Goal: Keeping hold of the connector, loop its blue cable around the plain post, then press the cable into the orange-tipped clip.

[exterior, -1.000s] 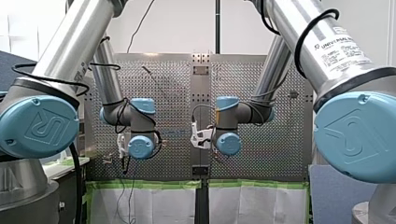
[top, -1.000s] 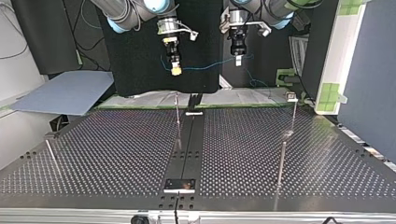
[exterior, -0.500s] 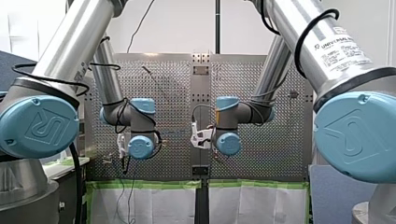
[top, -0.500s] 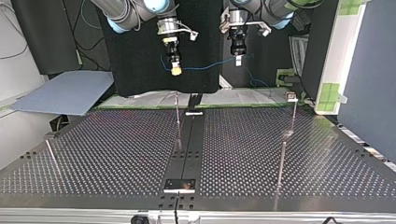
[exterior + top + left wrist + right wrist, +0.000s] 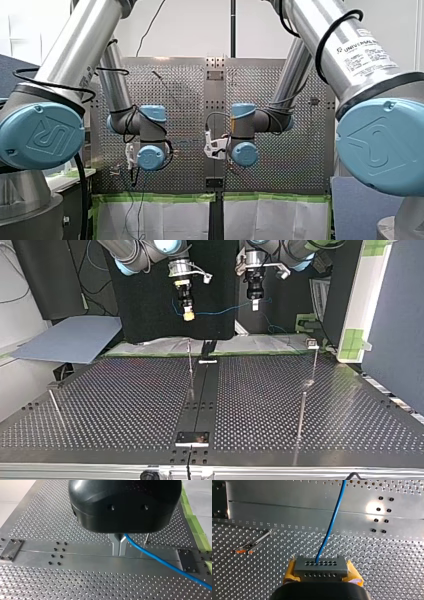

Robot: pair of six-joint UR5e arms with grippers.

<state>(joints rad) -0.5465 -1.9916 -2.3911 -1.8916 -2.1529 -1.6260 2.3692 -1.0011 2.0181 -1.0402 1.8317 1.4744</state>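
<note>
My right gripper (image 5: 321, 573) is clamped on the connector (image 5: 321, 566) and my left gripper (image 5: 119, 546) pinches the blue cable (image 5: 160, 560), both high over the worktop (image 5: 125, 405), top view's far side; I'd descend together, span lightly taut.

1. Arms: two, my left arm (image 5: 75, 55) and my right arm (image 5: 345, 50).
2. Grippers: two, the left gripper (image 5: 119, 548) and the right gripper (image 5: 321, 572).
3. Blue cable (image 5: 160, 560): one.
4. Connector (image 5: 320, 566): one.
5. Orange-tipped clip (image 5: 249, 547): one.
</note>
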